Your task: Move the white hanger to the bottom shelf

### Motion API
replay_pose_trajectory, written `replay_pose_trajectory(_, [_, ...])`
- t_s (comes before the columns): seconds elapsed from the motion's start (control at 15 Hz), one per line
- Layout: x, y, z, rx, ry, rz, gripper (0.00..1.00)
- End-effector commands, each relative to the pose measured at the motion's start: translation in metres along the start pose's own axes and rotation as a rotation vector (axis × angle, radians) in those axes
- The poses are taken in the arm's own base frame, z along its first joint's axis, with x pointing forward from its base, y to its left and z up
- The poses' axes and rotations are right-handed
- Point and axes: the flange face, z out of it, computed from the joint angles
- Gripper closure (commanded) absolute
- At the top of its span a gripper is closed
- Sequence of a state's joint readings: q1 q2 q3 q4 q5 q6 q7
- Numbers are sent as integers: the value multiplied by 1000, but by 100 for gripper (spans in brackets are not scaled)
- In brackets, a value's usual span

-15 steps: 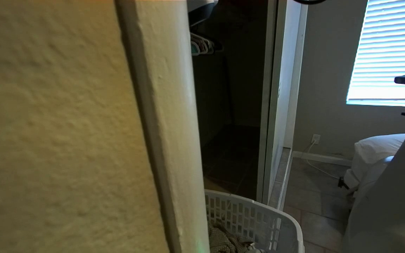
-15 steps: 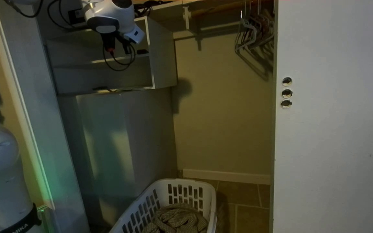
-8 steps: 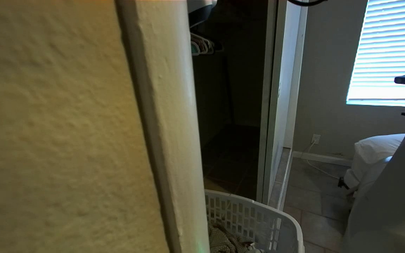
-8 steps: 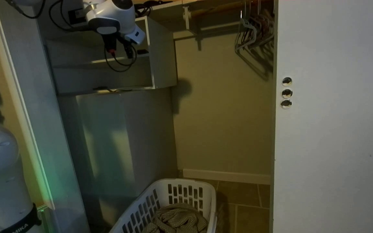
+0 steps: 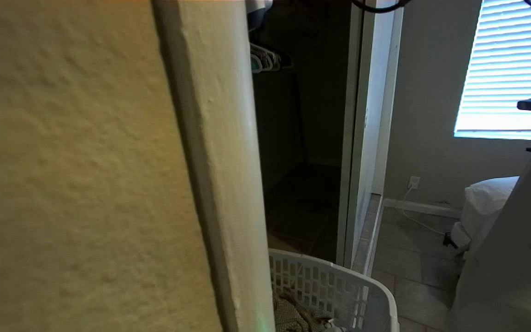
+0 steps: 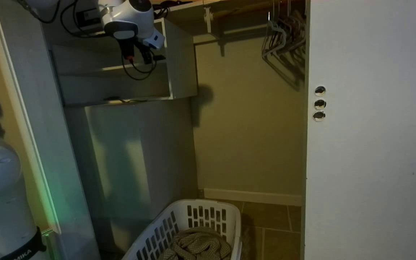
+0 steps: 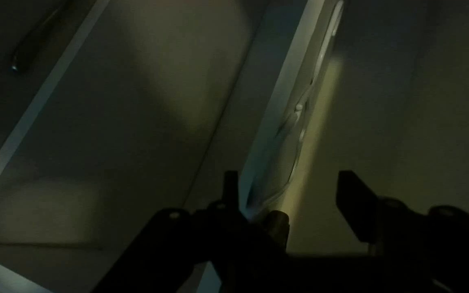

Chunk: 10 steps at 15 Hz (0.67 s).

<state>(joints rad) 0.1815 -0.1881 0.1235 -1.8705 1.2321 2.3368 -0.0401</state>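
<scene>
Several hangers, pale ones in front point(image 6: 278, 38), hang from the closet rod in an exterior view; they also show dimly in an exterior view point(image 5: 258, 62). A thin pale hanger-like thing point(image 7: 322, 57) lies along the bottom shelf's front edge point(image 7: 277, 93) in the wrist view, its curved end near the left finger. The bottom shelf point(image 6: 159, 98) also shows in an exterior view. My gripper point(image 7: 288, 179) is open with nothing held. In an exterior view my gripper point(image 6: 138, 59) points nearly level in front of the shelf unit. A brownish rounded thing point(image 7: 278, 224) is partly hidden by the left finger.
A dark object point(image 6: 159, 57) lies on the middle shelf. A white laundry basket point(image 6: 211, 203) with a brown cloth point(image 6: 200, 242) stands on the floor below. A white door point(image 6: 367, 151) bounds the closet at the right. A cable point(image 6: 135, 77) loops below the gripper.
The arm and gripper have moved slightly to the right and a little lower in the exterior view that shows the shelf unit. The hangers and basket have not moved.
</scene>
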Motion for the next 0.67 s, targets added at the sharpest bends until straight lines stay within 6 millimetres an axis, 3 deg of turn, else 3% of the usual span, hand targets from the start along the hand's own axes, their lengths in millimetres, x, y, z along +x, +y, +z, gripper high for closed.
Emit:
replay_pose_trajectory(0.0, [13,-7,13,-9,0,-31,66])
replay_pose_trajectory(0.33, [13,0,21,-37,-39,-18,99])
replay_pose_trajectory(0.6, [8,-2,17,-27,-60,-13,98])
